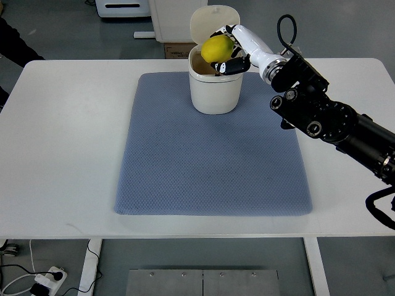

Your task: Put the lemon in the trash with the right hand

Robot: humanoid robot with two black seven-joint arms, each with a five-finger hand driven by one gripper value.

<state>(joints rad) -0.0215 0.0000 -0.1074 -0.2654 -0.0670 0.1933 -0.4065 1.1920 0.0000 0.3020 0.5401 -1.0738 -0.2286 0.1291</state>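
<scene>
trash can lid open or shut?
Open: the lid stands tipped back behind the trash can, and the right hand holds the lemon over the mouth.

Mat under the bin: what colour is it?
Blue-grey with a fine dotted texture, seen in the top view: mat, bin.

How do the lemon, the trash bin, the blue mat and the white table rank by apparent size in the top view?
1. white table
2. blue mat
3. trash bin
4. lemon, held by the right hand over the bin

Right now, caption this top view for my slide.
Right hand holds the lemon over the open white trash bin on the blue mat.
</scene>
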